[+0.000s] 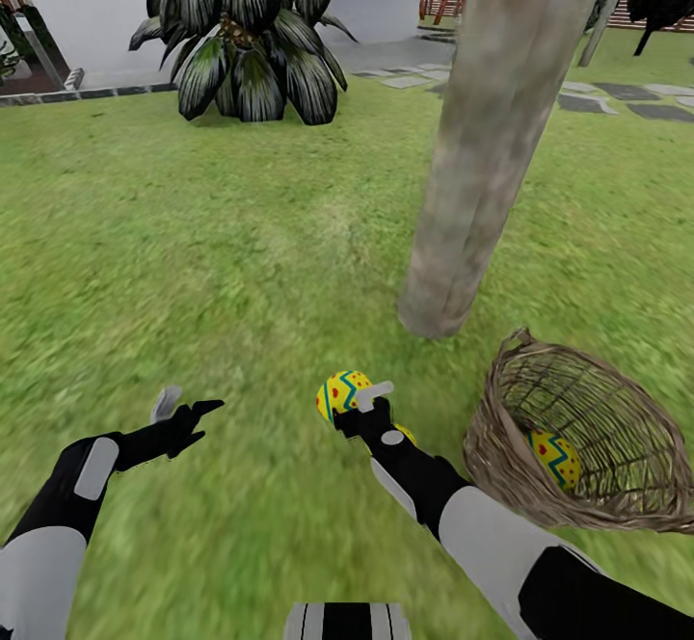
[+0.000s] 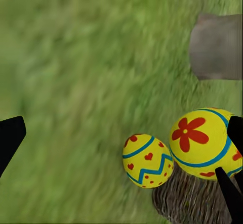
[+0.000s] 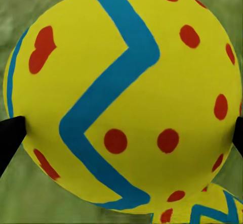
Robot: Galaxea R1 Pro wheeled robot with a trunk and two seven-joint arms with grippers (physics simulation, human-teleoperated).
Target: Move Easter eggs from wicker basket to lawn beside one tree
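Note:
My right gripper [image 1: 353,405] is shut on a yellow Easter egg [image 1: 339,393] with blue zigzag and red dots, low over the lawn [image 1: 241,264] just in front of the tree [image 1: 482,158]. In the right wrist view that egg [image 3: 121,97] sits between the fingertips [image 3: 10,138]. A second egg [image 1: 407,434] lies on the grass, partly hidden behind my right wrist. A third egg [image 1: 553,457] lies inside the wicker basket [image 1: 501,409], which stands to the right of the trunk's base. To the left, my left gripper [image 1: 185,416] hangs open over bare grass. The left wrist view shows two eggs [image 2: 148,161] [image 2: 205,142].
A low spiky palm-like plant [image 1: 241,42] stands at the back left before a white wall [image 1: 87,4]. Grey stepping stones [image 1: 627,100] cross the grass at the back right. Open grass spreads left of and beyond the trunk.

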